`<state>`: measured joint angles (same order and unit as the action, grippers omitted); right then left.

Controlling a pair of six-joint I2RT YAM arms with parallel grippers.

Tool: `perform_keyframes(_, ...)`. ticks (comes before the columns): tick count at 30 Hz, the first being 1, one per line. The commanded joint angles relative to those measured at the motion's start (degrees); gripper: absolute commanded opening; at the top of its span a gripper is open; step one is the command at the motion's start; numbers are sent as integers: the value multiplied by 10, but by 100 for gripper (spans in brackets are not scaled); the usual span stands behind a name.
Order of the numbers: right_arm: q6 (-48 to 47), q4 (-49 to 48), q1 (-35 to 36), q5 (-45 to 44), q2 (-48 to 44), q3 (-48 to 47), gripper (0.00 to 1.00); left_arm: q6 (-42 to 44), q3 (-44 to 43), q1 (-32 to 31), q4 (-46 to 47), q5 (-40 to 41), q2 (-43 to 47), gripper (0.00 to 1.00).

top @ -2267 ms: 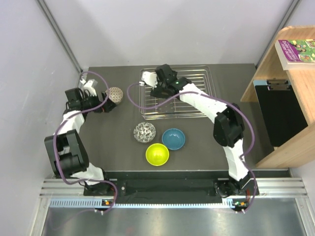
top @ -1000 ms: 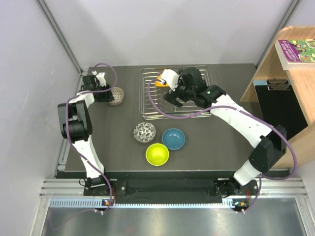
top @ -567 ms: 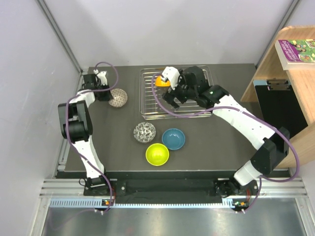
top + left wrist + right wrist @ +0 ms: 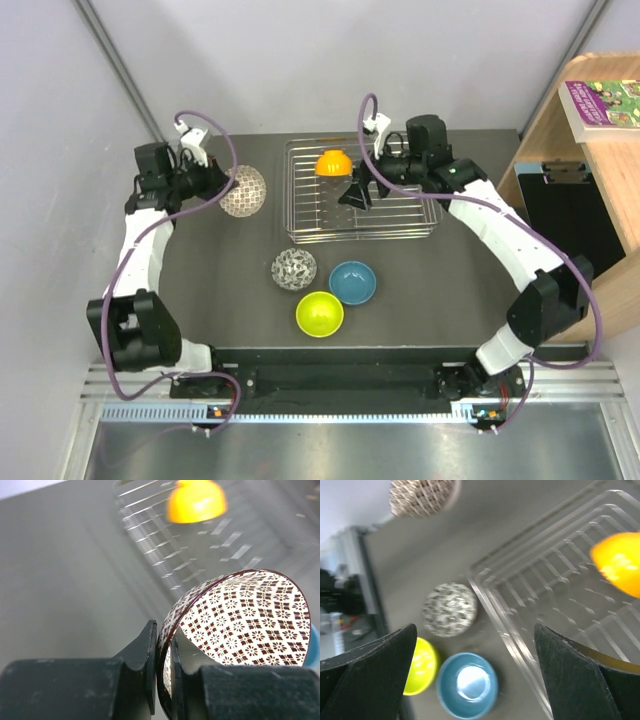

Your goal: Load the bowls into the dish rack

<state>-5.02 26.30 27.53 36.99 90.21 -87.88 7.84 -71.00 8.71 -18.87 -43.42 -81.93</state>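
Note:
My left gripper (image 4: pixel 165 675) is shut on the rim of a pinkish-brown patterned bowl (image 4: pixel 245 620), one finger inside and one outside. From above, this bowl (image 4: pixel 243 192) hangs tilted left of the dish rack (image 4: pixel 400 215), with the left gripper (image 4: pixel 207 180) beside it. An orange bowl (image 4: pixel 332 163) stands on its edge in the rack's far left corner. My right gripper (image 4: pixel 355 195) stands open over the rack, holding nothing. On the table lie a black-and-white mosaic bowl (image 4: pixel 294 268), a blue bowl (image 4: pixel 352 283) and a lime green bowl (image 4: pixel 319 314).
A wooden shelf (image 4: pixel 590 180) with a book (image 4: pixel 602 103) stands at the right. Grey walls close in the table at the left and the back. In the right wrist view the rack's (image 4: pixel 555 575) near edge runs beside the blue bowl (image 4: pixel 467 685).
The left gripper has shut on the patterned bowl's rim and raised it, tilted, off the table. The right gripper has risen away from the orange bowl, which stays in the rack.

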Motion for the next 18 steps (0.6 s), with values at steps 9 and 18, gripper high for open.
perform_keyframes(9,249,-231,-7,249,56,61,100,7,20,-163,18,7,64,0)
perform_keyframes(18,295,-282,-1,289,102,67,100,12,1,-234,16,45,61,0)
